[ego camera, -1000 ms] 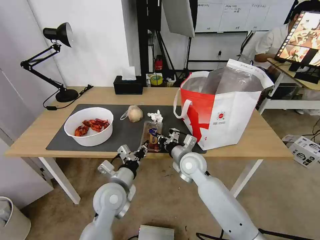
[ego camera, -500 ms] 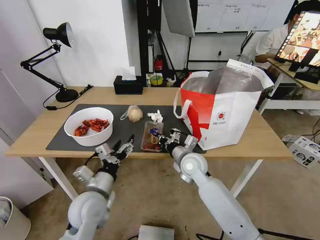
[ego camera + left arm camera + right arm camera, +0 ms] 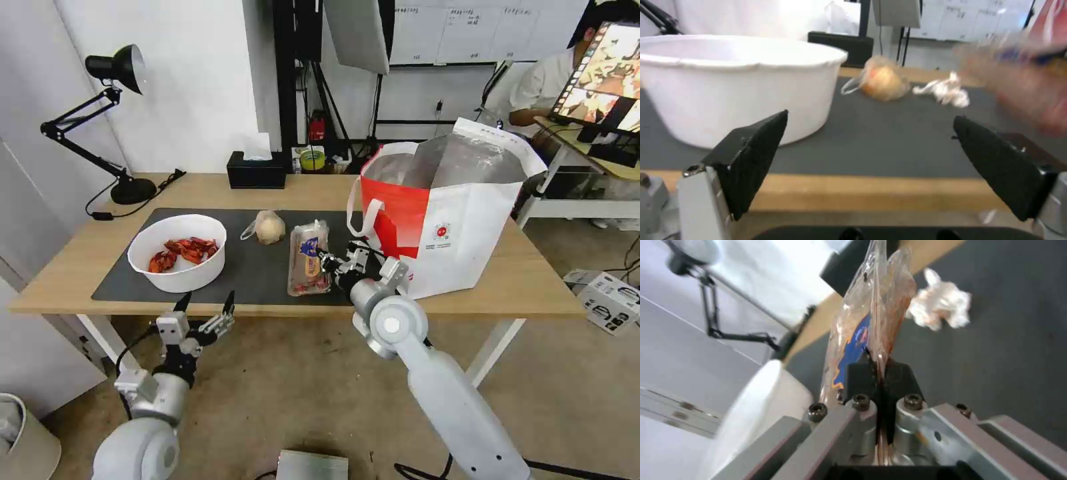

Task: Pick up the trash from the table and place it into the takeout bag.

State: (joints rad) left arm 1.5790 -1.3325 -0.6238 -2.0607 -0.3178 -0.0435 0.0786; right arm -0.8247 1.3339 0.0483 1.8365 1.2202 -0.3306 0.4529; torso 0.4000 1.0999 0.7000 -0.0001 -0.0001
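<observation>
Now, table (image 3: 200, 190): takeout bag (image 3: 460, 233) upright at right end of grey mat (image 3: 253, 267). Bowl (image 3: 179, 252) on mat at left. Right gripper (image 3: 325, 257) pinching clear tray (image 3: 309, 257), tray tilted up on edge above mat, just beside bag. Left gripper (image 3: 205, 308) spread wide, holding nothing, below table's front edge near bowl. Knotted bag (image 3: 267, 227) and tissue (image 3: 945, 93) lying on mat.

**A robot test corner in an office-like lab**

Planning sheets (image 3: 460, 30) cover the back wall. A studio light panel (image 3: 357, 33) stands on a tripod. Beside it, a desk carries a monitor (image 3: 600, 77). A black desk lamp (image 3: 110, 120) is on the light-wood table (image 3: 527, 280).
</observation>
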